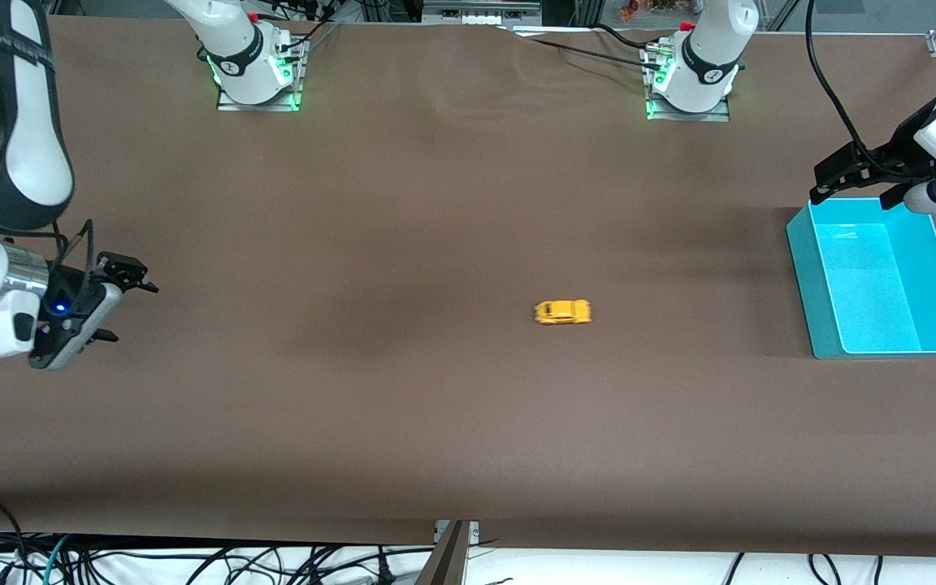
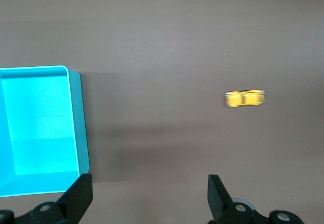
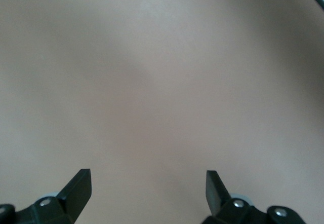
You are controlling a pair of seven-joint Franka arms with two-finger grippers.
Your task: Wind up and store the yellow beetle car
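The yellow beetle car [image 1: 563, 312] stands on its wheels on the brown table, near the middle and somewhat toward the left arm's end. It also shows in the left wrist view [image 2: 244, 98]. My left gripper [image 1: 856, 195] is open and empty, up in the air over bare table to the car's side of the turquoise bin [image 1: 801, 276]; its open jaws show in the left wrist view [image 2: 150, 189]. My right gripper [image 1: 128, 310] is open and empty over bare table at the right arm's end, far from the car; its wrist view [image 3: 148, 187] shows almost only table.
The turquoise bin, empty inside, sits at the left arm's end of the table, beside the car with a wide gap between them; it also shows in the left wrist view [image 2: 81, 122]. The two arm bases stand along the table's edge farthest from the front camera.
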